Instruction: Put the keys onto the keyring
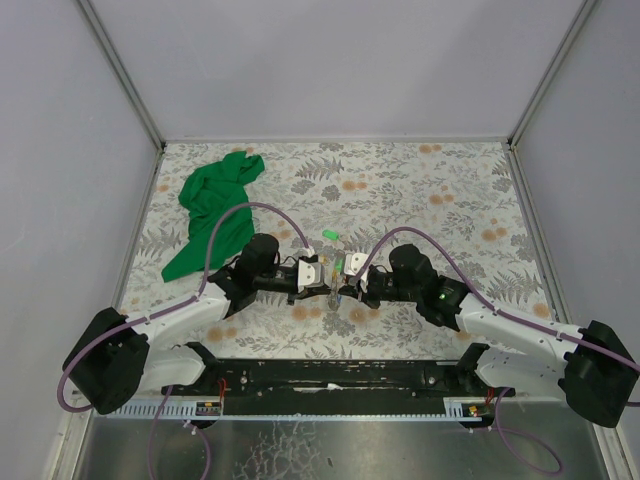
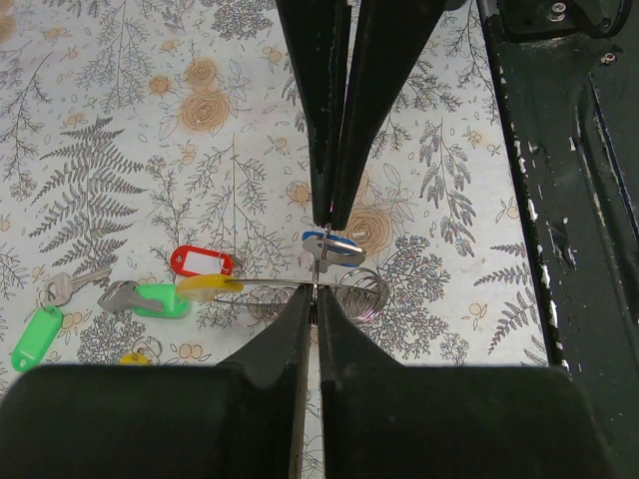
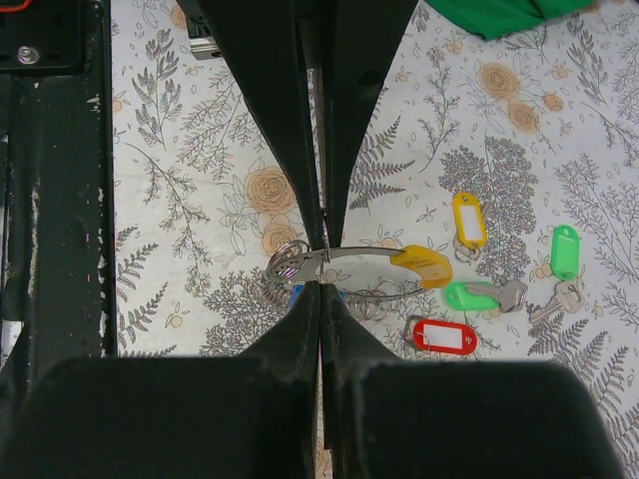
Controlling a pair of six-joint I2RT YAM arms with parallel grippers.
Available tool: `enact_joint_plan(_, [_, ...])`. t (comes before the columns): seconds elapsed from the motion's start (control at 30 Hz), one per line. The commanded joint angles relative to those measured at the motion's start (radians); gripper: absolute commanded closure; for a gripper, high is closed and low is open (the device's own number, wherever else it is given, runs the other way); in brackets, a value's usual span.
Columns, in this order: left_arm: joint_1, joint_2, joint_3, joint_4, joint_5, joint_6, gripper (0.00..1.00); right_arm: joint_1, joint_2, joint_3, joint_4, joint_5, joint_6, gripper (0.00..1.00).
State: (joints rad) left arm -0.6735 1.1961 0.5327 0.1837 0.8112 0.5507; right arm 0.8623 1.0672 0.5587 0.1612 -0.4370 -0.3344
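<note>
A green cloth lies at the left of the table, and the left gripper reaches toward the centre with its fingers pressed fully together, pinching thin metal at the keyring. The keyring sits at the centre between both grippers with a yellow-tagged key extending from it, and the other keys lie loose on the table just beside it. The right gripper meets it from the right, fingers likewise closed on the metal; which part each pair holds cannot be determined.
</note>
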Motion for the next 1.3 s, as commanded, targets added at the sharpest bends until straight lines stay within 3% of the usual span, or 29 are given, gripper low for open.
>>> enact_joint_plan(0.0, [0.002, 0.003, 0.035, 0.016, 0.011, 0.005, 1.0, 0.011, 0.0, 0.048, 0.023, -0.011, -0.01, 1.0])
enact_joint_plan(1.27, [0.002, 0.008, 0.049, -0.014, 0.012, 0.01, 1.0, 0.023, 0.002, 0.049, 0.016, 0.056, -0.011, 1.0])
